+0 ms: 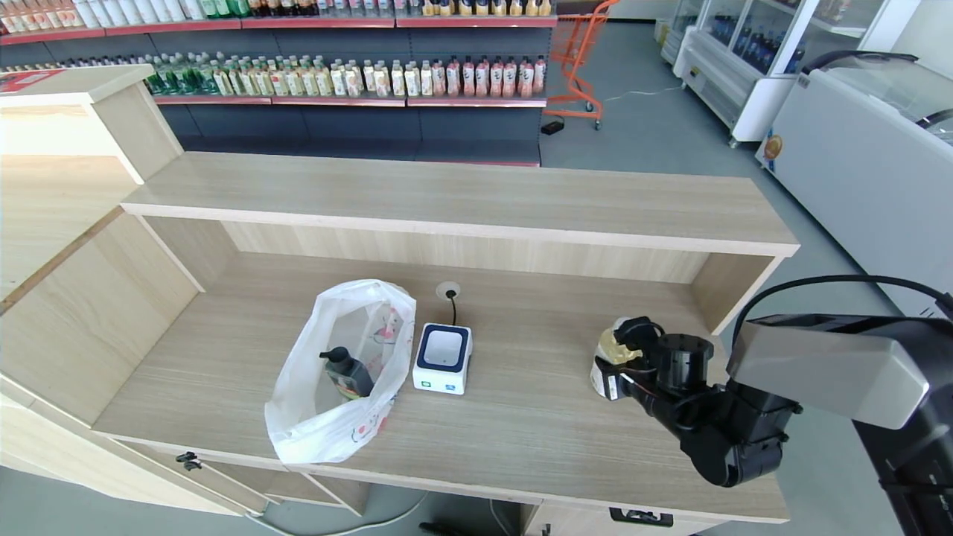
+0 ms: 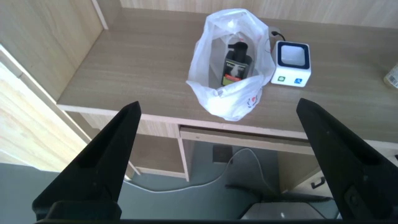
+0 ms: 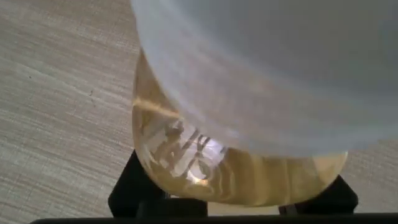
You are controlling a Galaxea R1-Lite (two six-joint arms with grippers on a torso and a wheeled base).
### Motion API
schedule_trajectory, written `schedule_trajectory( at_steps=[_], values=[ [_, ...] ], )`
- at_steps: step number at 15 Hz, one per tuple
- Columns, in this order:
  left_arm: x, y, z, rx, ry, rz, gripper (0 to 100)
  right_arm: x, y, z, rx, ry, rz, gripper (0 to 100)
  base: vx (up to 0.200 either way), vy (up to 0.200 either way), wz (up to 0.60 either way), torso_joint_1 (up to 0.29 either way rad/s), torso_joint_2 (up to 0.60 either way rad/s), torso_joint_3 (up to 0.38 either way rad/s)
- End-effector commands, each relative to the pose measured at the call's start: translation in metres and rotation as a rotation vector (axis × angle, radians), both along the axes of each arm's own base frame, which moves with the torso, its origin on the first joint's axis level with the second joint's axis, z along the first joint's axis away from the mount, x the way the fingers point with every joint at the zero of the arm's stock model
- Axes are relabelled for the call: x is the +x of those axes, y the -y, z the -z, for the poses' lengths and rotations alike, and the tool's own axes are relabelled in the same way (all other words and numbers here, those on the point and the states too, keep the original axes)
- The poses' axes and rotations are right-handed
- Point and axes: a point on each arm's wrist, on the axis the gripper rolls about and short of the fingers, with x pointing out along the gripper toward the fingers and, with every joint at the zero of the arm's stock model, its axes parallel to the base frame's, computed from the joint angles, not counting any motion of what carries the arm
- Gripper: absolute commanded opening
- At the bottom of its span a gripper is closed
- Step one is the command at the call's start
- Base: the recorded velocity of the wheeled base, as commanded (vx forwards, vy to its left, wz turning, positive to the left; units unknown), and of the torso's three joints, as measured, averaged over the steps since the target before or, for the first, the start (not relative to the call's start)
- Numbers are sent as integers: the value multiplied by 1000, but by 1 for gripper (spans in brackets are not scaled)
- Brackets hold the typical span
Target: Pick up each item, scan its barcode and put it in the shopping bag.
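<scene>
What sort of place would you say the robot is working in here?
Most likely the checkout of a small grocery shop: a wooden counter carries a barcode scanner and a plastic shopping bag, and shelves of bottled drinks and glass-fronted fridges stand behind it.

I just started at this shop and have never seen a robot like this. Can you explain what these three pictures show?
It is a two-armed robot at a wooden checkout counter. The wide picture comes from a camera on its head, the other two from cameras on its wrists. On the counter are a white plastic shopping bag with a dark pump bottle inside and, beside it, a small white scanner. The right gripper is closed around a clear container with yellowish contents. The left gripper is open and empty, out past the counter's front edge.
</scene>
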Motion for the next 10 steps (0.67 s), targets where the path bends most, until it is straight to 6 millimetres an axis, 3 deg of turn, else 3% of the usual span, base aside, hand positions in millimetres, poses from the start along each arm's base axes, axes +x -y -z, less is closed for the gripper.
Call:
schedule_trajectory(
  at_steps=[1,3,8,9,10],
  values=[
    [0,0,0,-1,-1,0,100,4,-4,7,-24,1,-13,0,0,0,0,0,0,0],
    [0,0,0,-1,-1,0,100,0,-9,14,-72,4,-38,0,0,0,0,0,0,0],
    [0,0,0,1,-1,0,100,13,-10,-2,-106,123,-11,0,0,0,0,0,0,0],
    [0,0,0,-1,-1,0,100,28,-11,-16,-62,177,86,0,0,0,0,0,0,0],
    [0,0,0,-1,-1,0,100,28,-15,-34,-6,205,63,0,0,0,0,0,0,0]
  ],
)
